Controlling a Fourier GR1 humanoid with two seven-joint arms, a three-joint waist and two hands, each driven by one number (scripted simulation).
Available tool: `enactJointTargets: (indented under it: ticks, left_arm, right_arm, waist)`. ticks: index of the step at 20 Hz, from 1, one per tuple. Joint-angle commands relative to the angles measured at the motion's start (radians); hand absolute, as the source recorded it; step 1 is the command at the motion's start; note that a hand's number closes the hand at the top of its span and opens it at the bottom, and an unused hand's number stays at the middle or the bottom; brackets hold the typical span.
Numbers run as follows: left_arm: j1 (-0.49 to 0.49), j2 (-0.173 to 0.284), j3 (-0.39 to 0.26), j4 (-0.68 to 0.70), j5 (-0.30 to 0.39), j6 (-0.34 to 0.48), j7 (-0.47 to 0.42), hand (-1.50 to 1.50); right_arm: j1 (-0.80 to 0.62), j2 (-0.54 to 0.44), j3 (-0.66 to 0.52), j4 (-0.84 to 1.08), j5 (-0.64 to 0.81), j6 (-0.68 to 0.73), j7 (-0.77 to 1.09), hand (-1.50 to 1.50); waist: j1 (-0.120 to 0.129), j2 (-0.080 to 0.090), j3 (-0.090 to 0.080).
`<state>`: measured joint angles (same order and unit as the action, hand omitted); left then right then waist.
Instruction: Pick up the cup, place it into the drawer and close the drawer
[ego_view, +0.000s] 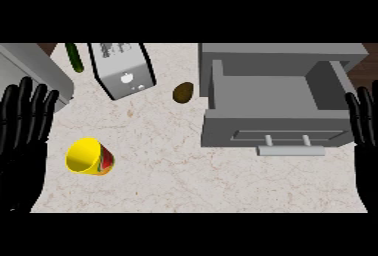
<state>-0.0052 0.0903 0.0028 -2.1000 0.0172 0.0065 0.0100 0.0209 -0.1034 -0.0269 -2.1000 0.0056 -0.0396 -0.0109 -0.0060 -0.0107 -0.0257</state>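
Pale marbled stone covers the table (221, 185), and everything sits spread out on it. So the yellow cup (89, 157) is standing at lower left of the frame, upright so its mouth faces up, with a red and green pattern on its side that I can't make out as any writing. It's well apart from the grey drawer (277, 107) at upper right, which is already pulled open with nothing visible inside, handle (290, 150) toward the bottom edge. My guess is it's left open so the cup can go straight in.

Left hand (26, 135) shows along the left edge, fingers straight and up, holding nothing. Right hand (364, 120) is at the right edge beside the drawer, same thing, fingers straight, not gripping. Neither touches the cup, so the pickup isn't done yet. Left hand is nearer the cup, so I'd say that one gets the job.

Other stuff: a white box (122, 67) with a black edge at upper left, some grey print and a small logo on it, too small to read. A green thing (73, 57) next to it, and a brown lump (183, 92) between box and drawer.
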Motion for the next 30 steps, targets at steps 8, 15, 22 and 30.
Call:
enactJointTargets:
  ticks: [8, 15, 22, 30]
  left_arm:
    - [0.064, 0.115, 0.102, 0.114, 0.477, -0.348, -0.025, -1.50]
    - [-0.001, 0.115, 0.131, 0.187, 0.486, -0.376, -0.004, -1.50]
    - [-0.033, 0.075, 0.102, 0.148, 0.450, -0.316, 0.071, -1.50]
    - [-0.019, 0.089, 0.171, 0.270, 0.426, -0.397, -0.003, -1.50]
  right_arm:
    - [-0.022, 0.013, 0.073, 0.023, -0.110, 0.090, 0.074, -1.50]
    - [-0.123, 0.021, 0.051, 0.036, -0.106, 0.069, 0.150, -1.50]
    - [-0.106, 0.035, 0.060, 0.078, -0.090, 0.089, 0.107, -1.50]
    - [-0.104, 0.018, 0.000, 0.041, -0.147, 0.115, 0.125, -1.50]
  waist:
    - [0.015, 0.012, 0.024]
    - [0.007, 0.011, 0.026]
    - [0.005, 0.010, 0.026]
    - [0.005, 0.011, 0.026]
